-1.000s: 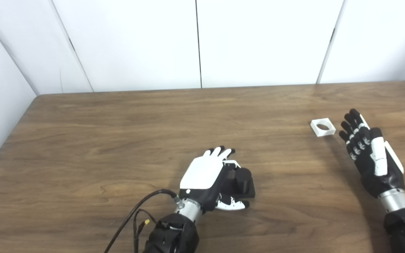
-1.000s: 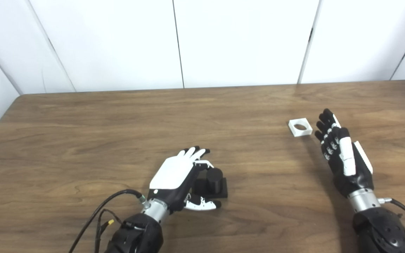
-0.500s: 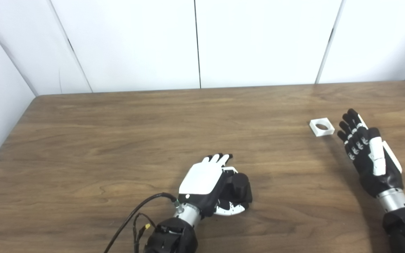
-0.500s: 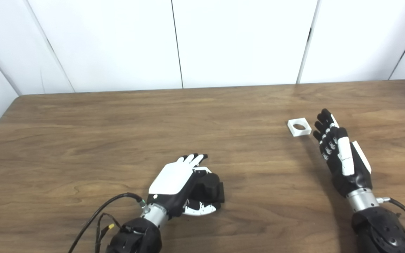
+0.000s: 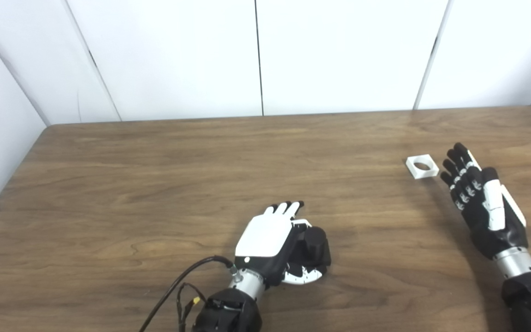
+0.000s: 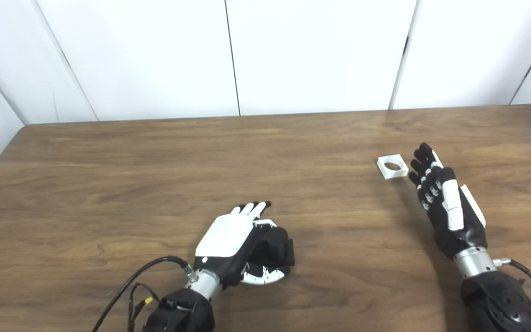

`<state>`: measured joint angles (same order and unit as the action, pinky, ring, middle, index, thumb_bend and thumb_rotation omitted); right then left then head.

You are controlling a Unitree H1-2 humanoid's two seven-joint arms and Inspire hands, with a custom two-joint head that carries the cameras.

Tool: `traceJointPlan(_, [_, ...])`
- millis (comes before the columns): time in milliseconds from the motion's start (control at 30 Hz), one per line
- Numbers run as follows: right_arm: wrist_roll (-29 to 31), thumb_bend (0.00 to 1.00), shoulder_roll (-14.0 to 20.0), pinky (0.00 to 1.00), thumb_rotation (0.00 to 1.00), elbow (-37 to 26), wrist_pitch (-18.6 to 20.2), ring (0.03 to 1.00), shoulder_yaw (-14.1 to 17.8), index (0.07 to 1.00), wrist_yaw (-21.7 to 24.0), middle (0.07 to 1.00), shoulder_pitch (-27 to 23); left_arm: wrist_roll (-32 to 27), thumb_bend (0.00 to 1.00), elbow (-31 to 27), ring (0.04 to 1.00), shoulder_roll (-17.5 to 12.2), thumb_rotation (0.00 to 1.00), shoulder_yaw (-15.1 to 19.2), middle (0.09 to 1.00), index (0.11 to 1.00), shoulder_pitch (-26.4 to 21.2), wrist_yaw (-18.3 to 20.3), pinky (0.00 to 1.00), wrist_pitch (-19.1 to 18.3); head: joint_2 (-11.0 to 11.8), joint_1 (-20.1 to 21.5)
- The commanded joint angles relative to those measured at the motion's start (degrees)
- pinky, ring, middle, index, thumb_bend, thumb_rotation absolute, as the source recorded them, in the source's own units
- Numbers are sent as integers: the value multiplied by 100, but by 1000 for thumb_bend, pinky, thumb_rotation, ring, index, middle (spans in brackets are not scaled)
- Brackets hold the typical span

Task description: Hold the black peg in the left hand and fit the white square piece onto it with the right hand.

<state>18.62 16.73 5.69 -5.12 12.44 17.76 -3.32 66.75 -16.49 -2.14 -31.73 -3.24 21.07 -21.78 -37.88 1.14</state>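
One short reach up-left separating flat, spread, empty right hand (image 5: 482,198) from white square piece (image 5: 422,166); black peg (image 5: 314,245) cupped in left hand (image 5: 270,242), well apart.

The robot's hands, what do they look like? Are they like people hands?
A bit like them. Each has fingers and a thumb. The left hand has a white plate on its back and black fingertips. The right hand is mostly black with white pieces. Both have shiny silver wrists and chunky black forearms. Black cables with a small yellow plug hang by the left arm.
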Motion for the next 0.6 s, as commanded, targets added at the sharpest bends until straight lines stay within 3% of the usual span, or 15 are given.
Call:
traceJointPlan(0, [94, 609, -385, 1000, 986, 552, 75, 1000, -171, 1000, 33, 1000, 599, 151, 831, 22, 1000, -19, 345, 17, 1000, 746, 60, 318, 1000, -142, 0, 2])
traceJointPlan(567, [143, 604, -329, 1000, 990, 575, 104, 1000, -171, 1000, 91, 1000, 585, 463, 867, -411, 1000, 138, 378, 295, 1000, 768, 35, 894, 1000, -215, -27, -67])
